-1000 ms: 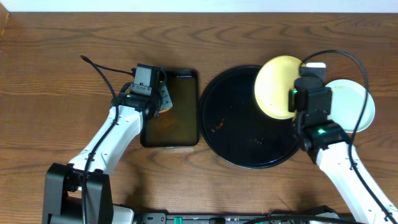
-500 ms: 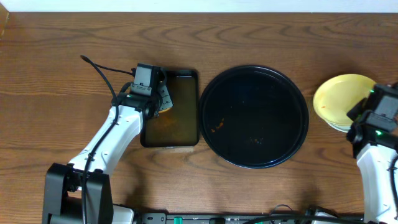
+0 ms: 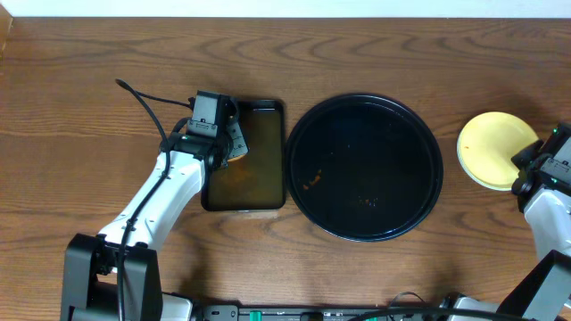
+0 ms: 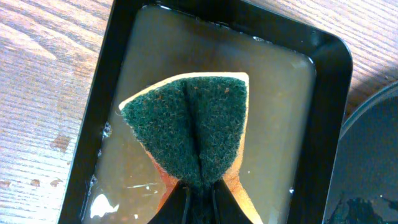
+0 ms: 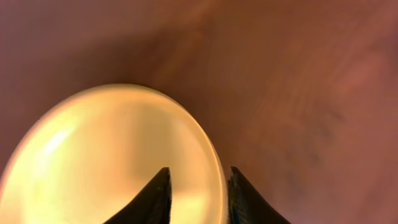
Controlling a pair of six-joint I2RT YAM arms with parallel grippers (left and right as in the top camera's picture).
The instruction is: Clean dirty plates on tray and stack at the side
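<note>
The pale yellow plate lies on a mint-white plate at the far right, beside the black round tray, which holds only small orange-red smears. My right gripper is opening at the plate's right rim; in the right wrist view its fingers straddle the yellow plate's edge. The mint-white plate is mostly hidden under the yellow one. My left gripper is shut on a green-and-orange sponge, held over the brown water; its jaws pinch the sponge so it folds.
A rectangular black basin of brownish water stands left of the tray; its rim shows in the left wrist view. A black cable trails over the wood table at the left.
My right arm has swung the yellow plate from above the tray's right edge out to the far right and lowered it at the side. The left arm and sponge have not moved.
</note>
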